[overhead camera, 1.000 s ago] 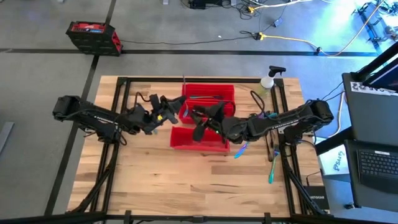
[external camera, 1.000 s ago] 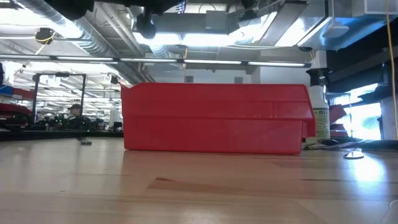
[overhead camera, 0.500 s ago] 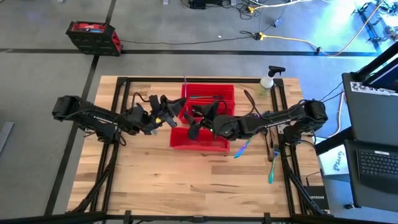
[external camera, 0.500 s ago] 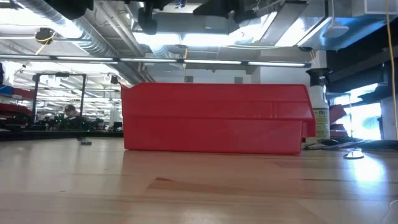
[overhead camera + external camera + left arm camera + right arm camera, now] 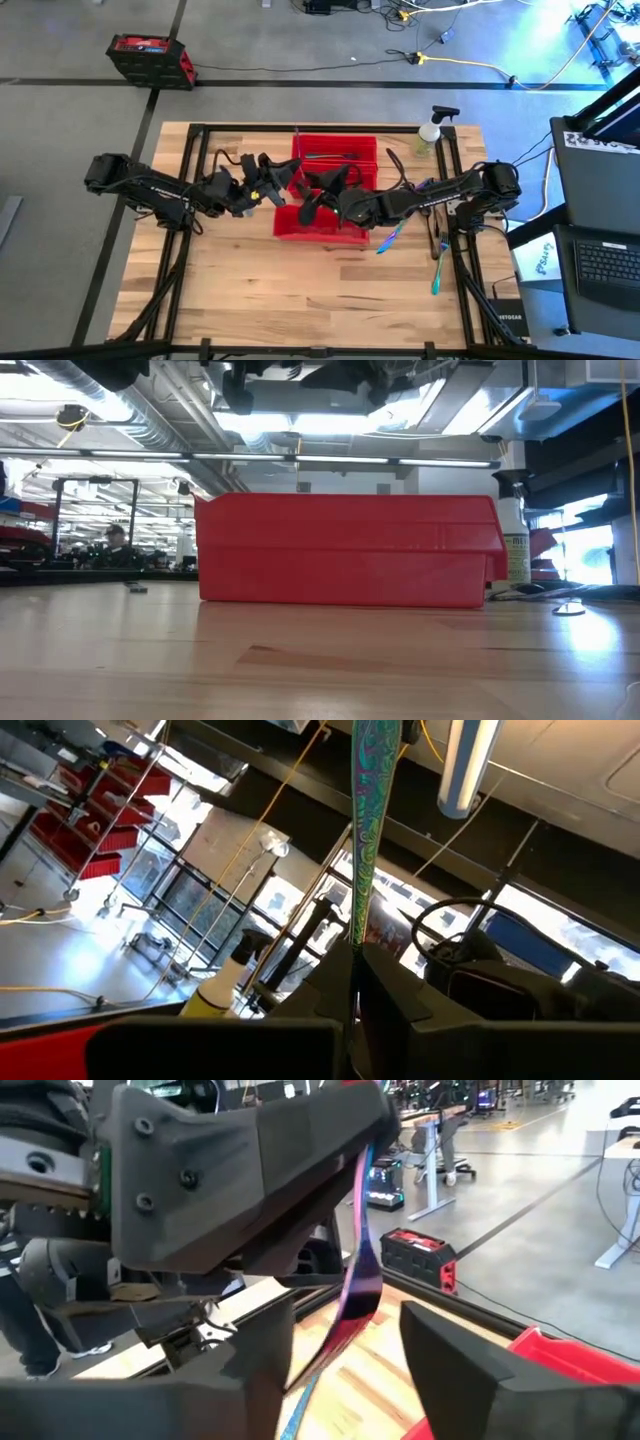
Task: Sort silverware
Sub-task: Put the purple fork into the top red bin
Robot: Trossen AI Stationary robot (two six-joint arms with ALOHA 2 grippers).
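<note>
- Red bins (image 5: 330,190): three long plastic bins grouped at the far middle of the wooden table (image 5: 250,290); in the low view the nearest one (image 5: 345,550) shows its long side wall.
- Left gripper (image 5: 282,180): just left of the bins, at their left edge, fingers closed on a slim iridescent piece of silverware (image 5: 370,820). In the left wrist view its teal-and-purple patterned handle rises from between the dark fingers (image 5: 300,1020).
- Right gripper (image 5: 312,205): over the bins, facing the left gripper. In the right wrist view its fingers (image 5: 450,1350) stand part open on either side of the same held piece (image 5: 355,1295); whether they touch it cannot be told.
- Loose silverware: an iridescent blue-purple piece (image 5: 388,238) lies just right of the bins; a teal piece (image 5: 438,270) lies farther right, near the table's right edge. Dark pieces (image 5: 335,155) lie inside the far bin.
- Spray bottle (image 5: 430,135): upright, right of the bins at the table's far corner; also seen in the low view (image 5: 513,545).
</note>
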